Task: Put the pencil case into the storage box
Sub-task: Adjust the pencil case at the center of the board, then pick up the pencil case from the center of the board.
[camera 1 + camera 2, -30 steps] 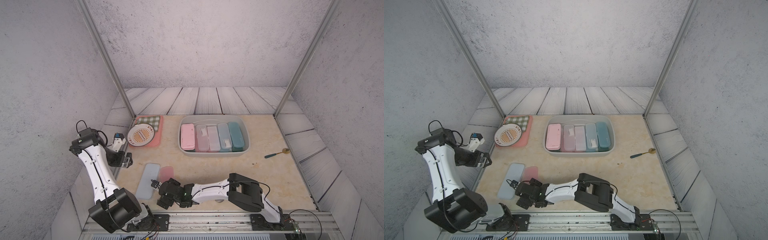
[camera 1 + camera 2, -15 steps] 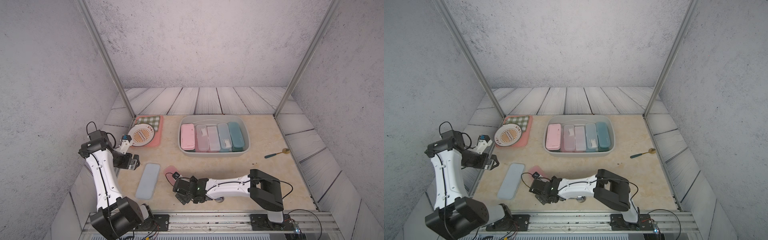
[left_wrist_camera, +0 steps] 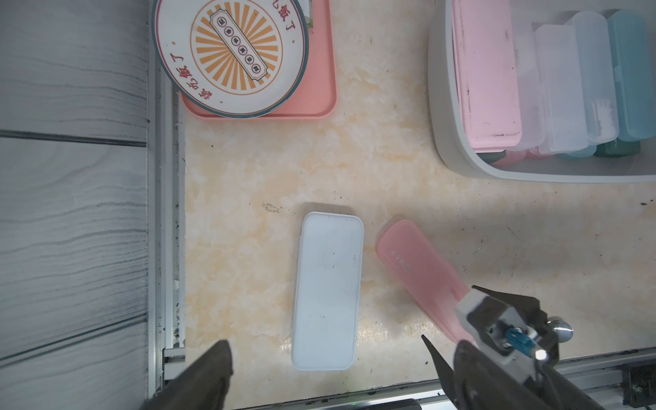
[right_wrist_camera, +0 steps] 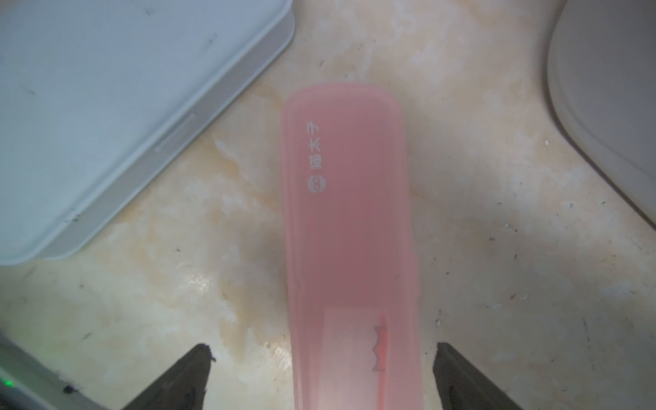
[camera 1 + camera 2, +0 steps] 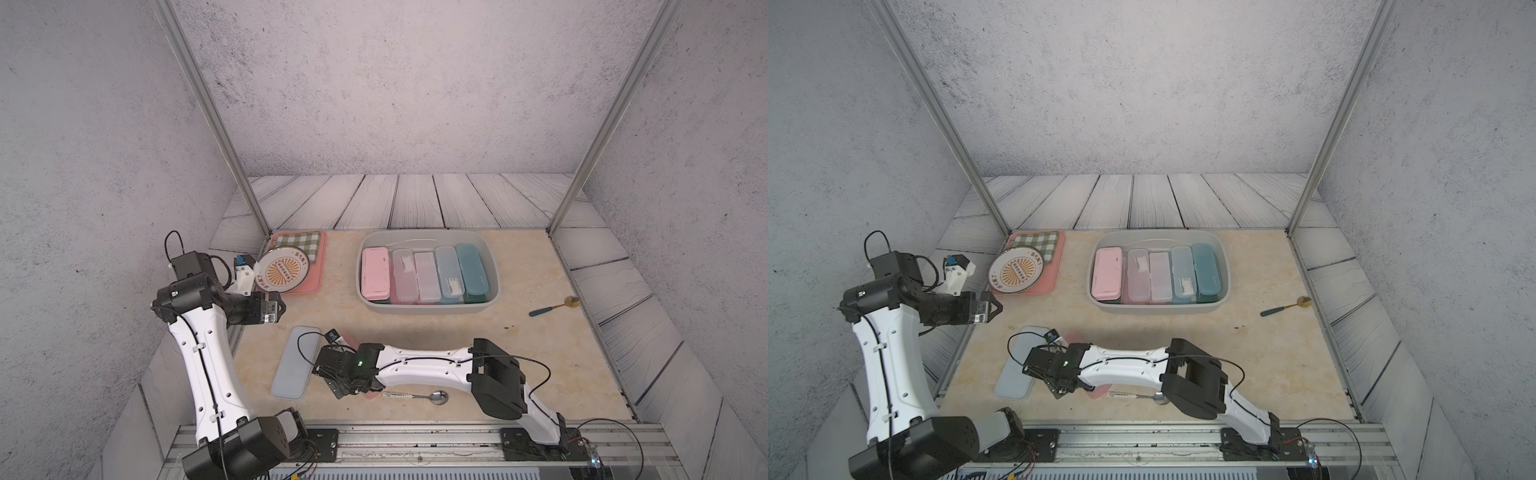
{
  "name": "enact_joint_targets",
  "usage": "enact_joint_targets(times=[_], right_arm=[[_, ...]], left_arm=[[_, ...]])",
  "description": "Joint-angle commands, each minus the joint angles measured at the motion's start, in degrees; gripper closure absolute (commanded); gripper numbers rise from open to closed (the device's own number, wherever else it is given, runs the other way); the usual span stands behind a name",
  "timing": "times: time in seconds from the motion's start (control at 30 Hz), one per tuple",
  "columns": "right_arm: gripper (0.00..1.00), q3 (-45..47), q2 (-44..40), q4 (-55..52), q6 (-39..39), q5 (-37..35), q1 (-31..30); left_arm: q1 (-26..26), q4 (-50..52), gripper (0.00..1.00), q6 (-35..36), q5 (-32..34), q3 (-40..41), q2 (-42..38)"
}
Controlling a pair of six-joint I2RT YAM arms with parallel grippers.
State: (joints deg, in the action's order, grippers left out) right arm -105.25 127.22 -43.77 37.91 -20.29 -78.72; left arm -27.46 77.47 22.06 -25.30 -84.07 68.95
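Since a second ago the right arm has shifted slightly. Its elbow is still bent, and the forearm still lies low along the front edge, reaching left. The shift has uncovered a steel spoon by the front edge. The pink pencil case, then already partly hidden, is now mostly hidden in both top views beneath the right gripper. The left gripper has edged in from the left edge.

The right gripper is spread wide, one finger on each side of the pink pencil case's end with a gap at both sides, and it grips nothing. The case lies slanted on the table near the front left corner, just beside a pale grey-blue pencil case and not touching it. The left arm stands tall at the left edge, its gripper wide apart and empty.

The storage box sits at the back middle, holding five cases side by side, pink to teal, over others beneath. A pink tray in the back left corner carries a checked cloth and a plate.
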Motion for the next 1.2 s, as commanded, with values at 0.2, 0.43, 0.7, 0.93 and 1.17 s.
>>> enact_joint_targets(times=[0.2, 0.43, 0.7, 0.93, 1.17], right_arm=[[0.01, 0.63, 3.28, -0.27, -1.48, 4.0, 3.1], [0.02, 1.78, 4.53, 3.71, -2.63, 8.72, 5.64], [0.09, 1.34, 6.55, 3.45, -3.44, 10.19, 6.03], [0.19, 1.48, 7.2, 3.39, -3.81, 10.01, 5.99], [0.28, 3.42, 3.33, 4.07, -2.99, 7.04, 5.99]], left_arm=[[0.48, -0.48, 0.02, -1.98, -1.22, -0.39, -0.55], [0.48, -1.57, 0.02, -2.11, -0.46, 0.69, -0.04], [0.48, -2.24, 0.02, -2.46, -0.19, 2.2, -0.04], [0.48, -2.15, 0.02, -1.85, -1.48, 2.69, -0.46], [0.48, 0.59, 0.02, 4.0, -6.63, 3.39, -1.84]])
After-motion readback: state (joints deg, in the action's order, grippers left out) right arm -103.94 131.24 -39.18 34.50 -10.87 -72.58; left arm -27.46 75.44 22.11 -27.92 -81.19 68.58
